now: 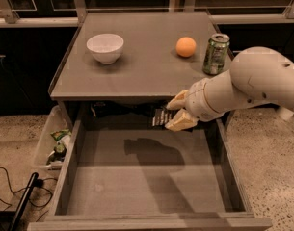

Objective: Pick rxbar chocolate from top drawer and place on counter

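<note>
The top drawer [146, 177] stands pulled open below the counter [141, 66], its grey floor bare. My gripper [173, 113] is shut on the rxbar chocolate [162, 117], a black-wrapped bar with pale lettering. It holds the bar in the air above the drawer's back part, just under and in front of the counter's front edge. The white arm comes in from the right.
On the counter stand a white bowl [105, 47] at the left, an orange ball [186, 46] and a green soda can [216, 54] at the right. A clear plastic bin of clutter [54, 143] sits left of the drawer. Black cables [16, 196] lie on the floor at lower left.
</note>
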